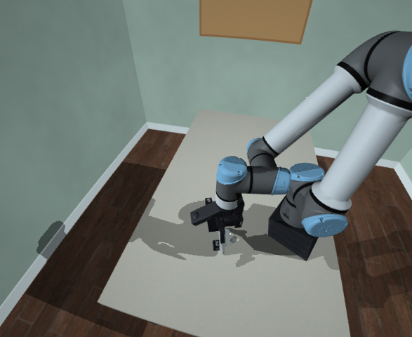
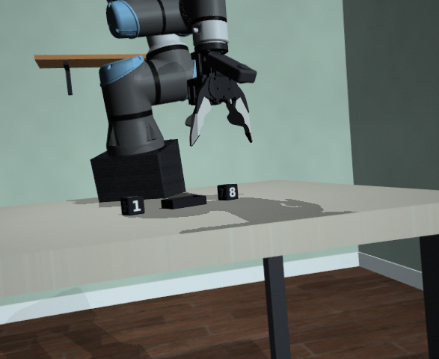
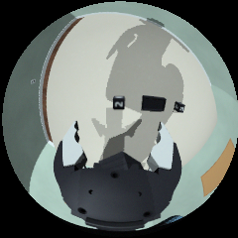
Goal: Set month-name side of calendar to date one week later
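Presently the arm (image 2: pixel 134 88) is raised over the counter (image 2: pixel 327 209), its gripper (image 2: pixel 220 137) spread wide and holding nothing. On the counter the tray (image 2: pixel 183 201) lies without cubes, flanked by the cube showing 1 (image 2: pixel 132 205) and the cube showing 8 (image 2: pixel 227 191), each apart from it. By the look of it, rearrangement is under way; next, a descent onto one cube is called for, followed by a squared grasp.

Black cubes (image 2: pixel 132 205) (image 2: pixel 227 191) flank the empty tray (image 2: pixel 183 201).
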